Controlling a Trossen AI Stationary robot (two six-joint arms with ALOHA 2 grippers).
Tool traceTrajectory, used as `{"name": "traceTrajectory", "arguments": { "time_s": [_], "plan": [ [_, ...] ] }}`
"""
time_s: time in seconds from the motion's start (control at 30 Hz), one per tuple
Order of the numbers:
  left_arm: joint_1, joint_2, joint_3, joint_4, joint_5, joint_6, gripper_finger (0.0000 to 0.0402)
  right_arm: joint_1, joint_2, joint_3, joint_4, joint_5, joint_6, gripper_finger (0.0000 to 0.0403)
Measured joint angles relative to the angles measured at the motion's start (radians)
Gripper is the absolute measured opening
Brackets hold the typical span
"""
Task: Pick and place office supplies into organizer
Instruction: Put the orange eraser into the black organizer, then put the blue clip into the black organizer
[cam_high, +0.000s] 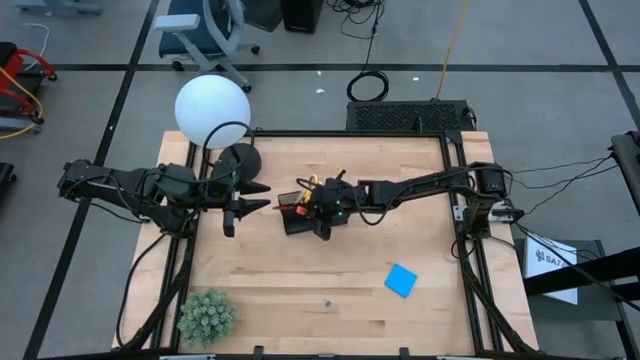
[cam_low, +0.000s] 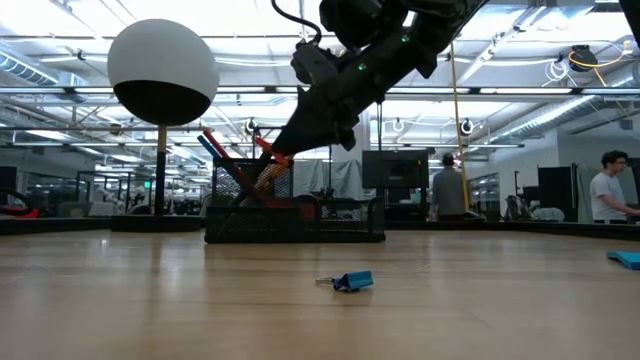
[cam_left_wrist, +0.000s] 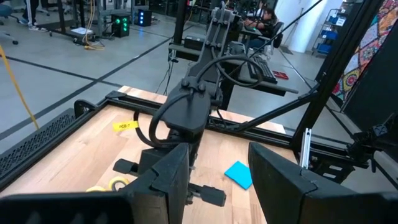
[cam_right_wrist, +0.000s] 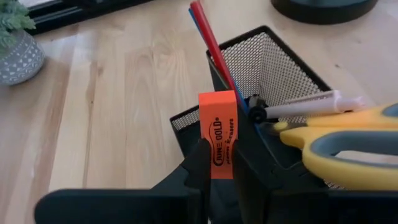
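Observation:
The black mesh organizer (cam_high: 295, 222) stands mid-table. It holds yellow-handled scissors (cam_right_wrist: 348, 140), a red pen (cam_right_wrist: 208, 37), a blue pen beside it and a pale pen (cam_right_wrist: 305, 104). My right gripper (cam_right_wrist: 219, 163) hangs over the organizer's low compartment, shut on an orange eraser (cam_right_wrist: 217, 121). My left gripper (cam_high: 232, 210) waits open to the organizer's left, raised, with nothing between its fingers. A blue note pad (cam_high: 401, 280) lies flat near the front right, and a small blue clip (cam_low: 352, 282) lies on the table at the front. My right gripper pinches the orange eraser by its lower half (cam_right_wrist: 217, 165) between its two fingers (cam_right_wrist: 198, 163). The fingers come slanting down from the table's right. The eraser stands on end, sticking out past the fingertips, over the organizer's rim; whether it touches the mesh I cannot tell.
A white globe lamp (cam_high: 212, 110) with a round black base (cam_high: 238, 160) stands at the far left, close behind my left gripper. A green plant in a pot (cam_high: 207, 315) sits at the near left corner. Bare wood lies between the organizer and the table's front edge.

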Motion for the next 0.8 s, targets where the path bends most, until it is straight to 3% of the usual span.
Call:
{"name": "traceTrajectory", "arguments": {
  "time_s": [0.33, 0.8],
  "plan": [
    [0.012, 0.000, 0.000, 0.000, -0.003, 0.003, 0.0161, 0.000, 0.000, 0.000, 0.000, 0.001, -0.005, 0.0055],
    [0.025, 0.000, 0.000, 0.000, 0.001, -0.005, 0.0161, 0.001, 0.000, 0.000, 0.019, 0.050, -0.015, 0.0140]
  ]
}}
